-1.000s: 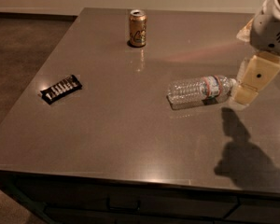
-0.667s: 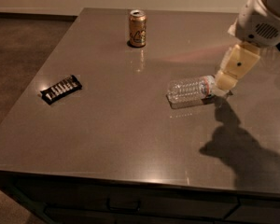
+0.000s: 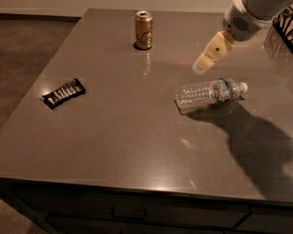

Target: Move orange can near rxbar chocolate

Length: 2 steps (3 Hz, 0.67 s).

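The orange can point(image 3: 143, 29) was shiny metal, the rxbar chocolate point(image 3: 64, 92) glossy-wrapped, the bench point(image 3: 112, 140) smooth and faintly reflective. The matt cream pincer point(image 3: 206, 61) hung near the clear, ribbed plastic bottle point(image 3: 210, 92).

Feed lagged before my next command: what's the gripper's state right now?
Gripper: open or closed cannot be told; nothing in it, in the air between the orange can and the water bottle.

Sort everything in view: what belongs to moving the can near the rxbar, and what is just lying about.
Job: can, upright, far side; rxbar, lying flat, left; gripper, in the air right of the can.
Lying about: bottle, on its side; wire basket, far right.
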Tool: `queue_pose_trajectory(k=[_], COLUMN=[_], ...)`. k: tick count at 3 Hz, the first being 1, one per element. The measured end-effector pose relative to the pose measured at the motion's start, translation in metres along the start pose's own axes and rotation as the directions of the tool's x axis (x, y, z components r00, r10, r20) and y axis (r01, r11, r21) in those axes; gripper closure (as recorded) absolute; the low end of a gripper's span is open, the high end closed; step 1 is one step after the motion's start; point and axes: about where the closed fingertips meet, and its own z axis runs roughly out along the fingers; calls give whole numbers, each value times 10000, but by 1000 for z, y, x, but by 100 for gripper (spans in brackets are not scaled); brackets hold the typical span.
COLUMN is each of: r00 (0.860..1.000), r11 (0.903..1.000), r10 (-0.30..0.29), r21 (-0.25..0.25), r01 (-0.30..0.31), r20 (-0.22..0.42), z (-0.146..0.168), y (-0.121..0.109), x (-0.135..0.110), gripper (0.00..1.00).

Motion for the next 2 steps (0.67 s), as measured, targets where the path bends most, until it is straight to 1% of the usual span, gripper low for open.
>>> queue_pose_trajectory(k=[1, 2], r00=[9928, 9742], r11=[9932, 9794], r10=[1042, 1639], r21=[462, 926], r01=[-1070, -1796], r20=[583, 1551], z=[32, 60], y=[-27, -52], x=[-20, -45], gripper=[0, 0])
